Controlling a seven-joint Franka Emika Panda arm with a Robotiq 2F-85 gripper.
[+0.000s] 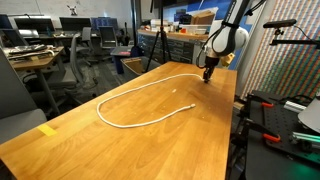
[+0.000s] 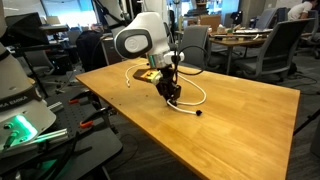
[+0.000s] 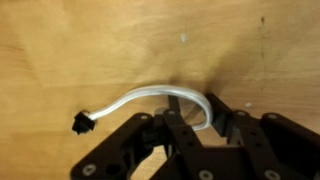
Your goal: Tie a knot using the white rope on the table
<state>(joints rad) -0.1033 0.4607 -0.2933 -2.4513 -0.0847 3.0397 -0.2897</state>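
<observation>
**Item 1: pincer.** Black 2-finger gripper (image 3: 195, 112), pointing down at the table. In the wrist view its linkages fill the lower edge. It is low over the wood in both exterior views (image 1: 207, 72) (image 2: 171, 95). The jaws stand at either side of the rope, but they only straddle it and do not clamp it yet.

**Item 2: white rope (image 3: 140, 97).** It lies flat on the table. In the wrist view a short stretch arcs from a dark tip (image 3: 80, 124) up and across, then drops between the gripper's fingers. In an exterior view this tip (image 2: 199, 113) lies on the wood just beside the gripper. From the gripper the rope (image 1: 128, 126) sweeps away in 1 large open loop over the middle of the tabletop. It curves back to a free end well apart from the gripper. No knot shows.

**Item 3: arm (image 1: 226, 40).** White, jointed, bent down over 1 end of the table, and seen close in an exterior view (image 2: 140, 43).

**Item 4: table (image 1: 150, 150).** The top is light-brown wood, seen in all 3 views (image 2: 250, 120) (image 3: 60, 40). A yellow tape mark (image 1: 47, 130) sits near the edge far from the gripper.

**Item 5: surroundings.** Office chairs (image 2: 270, 45) and a tripod (image 1: 158, 45) stand beyond the table.
</observation>
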